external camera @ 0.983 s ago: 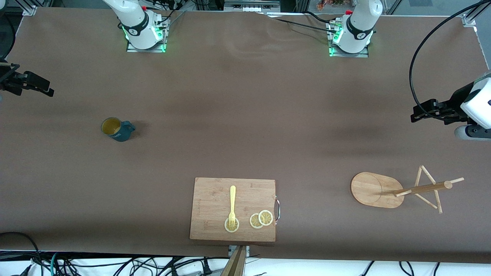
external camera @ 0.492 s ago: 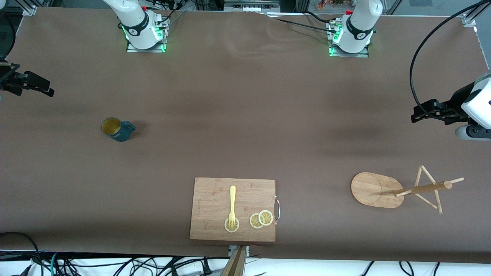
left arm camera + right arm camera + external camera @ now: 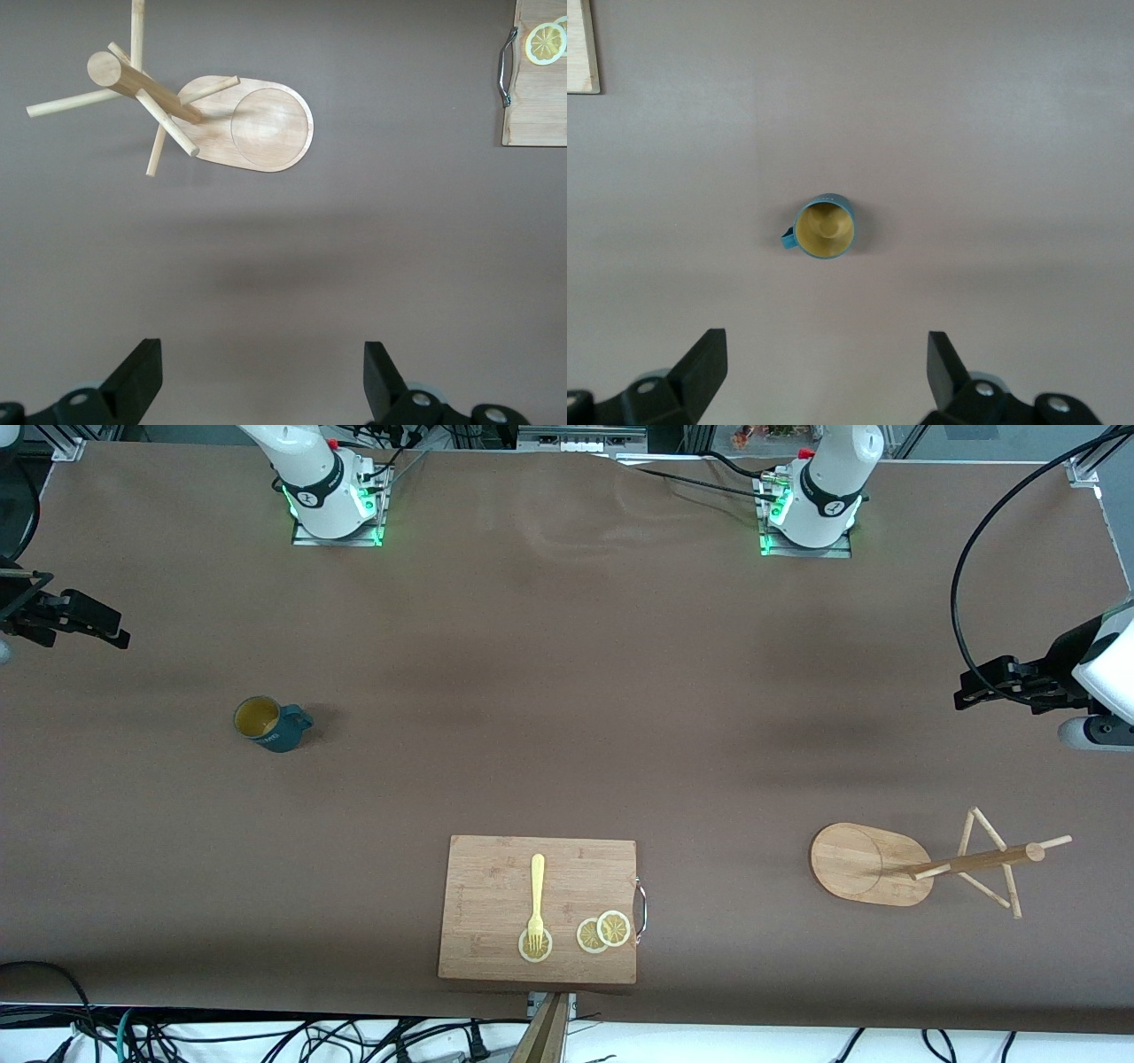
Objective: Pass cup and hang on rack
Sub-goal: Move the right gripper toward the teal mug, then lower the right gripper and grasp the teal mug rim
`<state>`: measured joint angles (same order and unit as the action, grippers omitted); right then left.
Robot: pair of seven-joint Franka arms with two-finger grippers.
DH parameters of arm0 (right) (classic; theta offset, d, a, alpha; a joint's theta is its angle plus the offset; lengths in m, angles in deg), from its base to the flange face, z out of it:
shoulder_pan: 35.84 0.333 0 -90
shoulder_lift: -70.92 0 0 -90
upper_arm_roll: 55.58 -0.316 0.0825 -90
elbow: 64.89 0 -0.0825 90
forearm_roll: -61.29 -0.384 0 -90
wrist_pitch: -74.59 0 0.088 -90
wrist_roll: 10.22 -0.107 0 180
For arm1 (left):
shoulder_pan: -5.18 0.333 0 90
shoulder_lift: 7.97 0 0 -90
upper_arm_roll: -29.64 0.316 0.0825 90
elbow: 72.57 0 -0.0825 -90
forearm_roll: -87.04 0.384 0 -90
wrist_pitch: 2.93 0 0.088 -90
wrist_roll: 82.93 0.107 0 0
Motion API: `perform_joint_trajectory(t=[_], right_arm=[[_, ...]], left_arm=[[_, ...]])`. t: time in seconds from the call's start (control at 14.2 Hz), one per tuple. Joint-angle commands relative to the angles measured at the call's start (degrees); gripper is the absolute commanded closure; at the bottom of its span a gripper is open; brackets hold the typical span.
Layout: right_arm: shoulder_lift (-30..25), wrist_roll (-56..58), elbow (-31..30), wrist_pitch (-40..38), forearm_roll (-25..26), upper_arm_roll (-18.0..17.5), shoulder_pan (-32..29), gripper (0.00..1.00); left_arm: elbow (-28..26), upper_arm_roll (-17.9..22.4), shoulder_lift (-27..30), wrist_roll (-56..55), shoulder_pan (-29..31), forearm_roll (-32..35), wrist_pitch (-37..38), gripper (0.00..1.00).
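The cup (image 3: 270, 724), dark teal with a yellowish inside, stands upright on the brown table toward the right arm's end, its handle pointing toward the left arm's end. In the right wrist view the cup (image 3: 825, 228) lies ahead of my open right gripper (image 3: 827, 363), well apart from it. That right gripper (image 3: 106, 631) hovers over bare table at its end. The wooden rack (image 3: 859, 864) stands near the left arm's end. My left gripper (image 3: 974, 684) hovers over bare table, open and empty (image 3: 263, 372), with the rack (image 3: 257, 124) ahead of it.
A bamboo cutting board (image 3: 487, 886) lies near the table's front edge in the middle, carrying a yellow fork (image 3: 537, 886) and lemon slices (image 3: 602, 932). Its metal handle (image 3: 507, 62) shows in the left wrist view. A black cable (image 3: 961, 558) loops above the left arm's end.
The left gripper has edged slightly outward toward its end of the table, and the right gripper has shifted very slightly. The cup and rack have not moved.
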<state>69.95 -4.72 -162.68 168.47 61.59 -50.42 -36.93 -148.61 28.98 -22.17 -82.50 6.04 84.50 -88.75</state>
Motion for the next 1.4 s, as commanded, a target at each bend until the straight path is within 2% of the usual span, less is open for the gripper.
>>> perform_joint_trajectory(t=[0.0,0.49,0.84,1.33], right_arm=[[1.06,-0.23,0.94,-0.1,-0.74,0.11,0.83,0.0],[3.34,0.38,0.76,-0.1,-0.65,0.11,2.06,0.0],[7.92,1.97,-0.11,0.6,0.14,0.29,1.8,0.0],[7.57,1.97,-13.72,16.92,0.84,0.46,1.71,0.0]], left_arm=[[1.86,0.13,-0.91,-0.25,-0.15,-0.45,0.3,0.0],[1.6,0.13,-1.0,-0.34,-0.59,-0.37,0.39,0.0],[1.51,0.13,-0.91,-0.25,-0.42,-0.37,0.39,0.0],[0.98,0.13,-0.91,-0.25,-0.15,-0.37,0.65,0.0]])
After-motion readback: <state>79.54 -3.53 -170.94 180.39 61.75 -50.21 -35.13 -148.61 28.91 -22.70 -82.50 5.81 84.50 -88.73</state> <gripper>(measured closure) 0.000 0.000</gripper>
